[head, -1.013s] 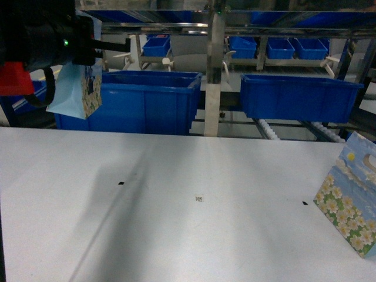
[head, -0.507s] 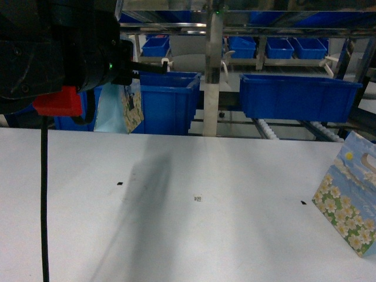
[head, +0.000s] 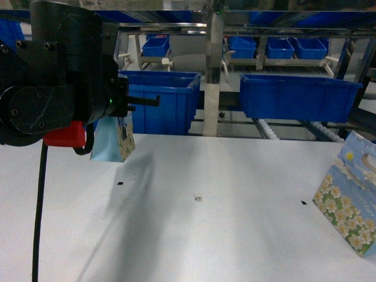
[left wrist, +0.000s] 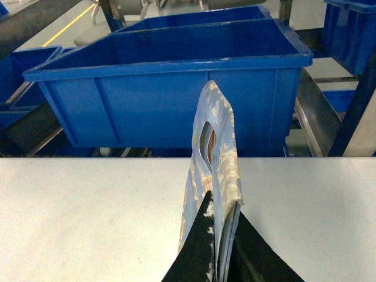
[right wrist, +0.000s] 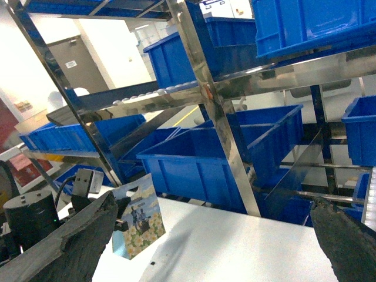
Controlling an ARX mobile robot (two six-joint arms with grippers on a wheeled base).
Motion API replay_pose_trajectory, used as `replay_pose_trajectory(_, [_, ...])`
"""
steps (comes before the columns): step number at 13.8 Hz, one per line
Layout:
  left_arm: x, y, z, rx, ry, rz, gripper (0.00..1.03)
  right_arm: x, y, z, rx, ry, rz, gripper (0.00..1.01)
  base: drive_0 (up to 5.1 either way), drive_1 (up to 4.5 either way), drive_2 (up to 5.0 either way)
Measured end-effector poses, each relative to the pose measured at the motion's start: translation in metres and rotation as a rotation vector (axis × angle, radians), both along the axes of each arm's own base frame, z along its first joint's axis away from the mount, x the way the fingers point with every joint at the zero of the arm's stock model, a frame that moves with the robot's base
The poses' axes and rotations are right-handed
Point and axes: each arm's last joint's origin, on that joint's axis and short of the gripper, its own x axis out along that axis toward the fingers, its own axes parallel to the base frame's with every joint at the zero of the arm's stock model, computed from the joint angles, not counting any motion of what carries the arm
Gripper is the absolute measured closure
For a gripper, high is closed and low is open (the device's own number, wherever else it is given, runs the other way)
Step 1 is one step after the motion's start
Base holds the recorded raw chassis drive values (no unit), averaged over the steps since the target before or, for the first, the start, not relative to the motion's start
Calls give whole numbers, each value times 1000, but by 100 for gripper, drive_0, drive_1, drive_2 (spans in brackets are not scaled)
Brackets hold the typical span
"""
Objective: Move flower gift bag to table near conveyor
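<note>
My left gripper (left wrist: 220, 238) is shut on the near side edge of the flower gift bag (left wrist: 214, 141), a light blue paper bag printed with white flowers and a cut-out handle. In the head view the bag (head: 114, 141) hangs under the big black left arm (head: 59, 76), low over the back left of the white table (head: 235, 223). Whether it touches the table is unclear. The right wrist view shows the bag (right wrist: 141, 220) face-on. The conveyor (head: 267, 129), steel-framed with white rollers, stands just behind the table. My right gripper (right wrist: 211, 241) is open and empty, high above the table.
A second flowered bag (head: 349, 197) stands at the table's right edge. Large blue bins (head: 161, 100) (head: 296, 97) sit on the rack right behind the table edge, with a steel post (head: 214, 70) between them. A black cable (head: 40, 205) hangs from the left arm.
The left arm has carried the bag rightward and down, from in front of the left blue bin to low over the table's back left. The second bag has not moved.
</note>
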Motion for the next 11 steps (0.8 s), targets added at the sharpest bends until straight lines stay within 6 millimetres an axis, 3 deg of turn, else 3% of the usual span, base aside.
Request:
replay_pose_trajectory(6, [-7, 12, -39, 11, 81, 69, 101, 0, 0, 0, 2, 1, 0, 3, 0, 0, 0])
replay_pose_trajectory(11, [-8, 13, -41, 12, 85, 82, 99, 0, 0, 0, 2, 1, 0, 3, 0, 0, 0])
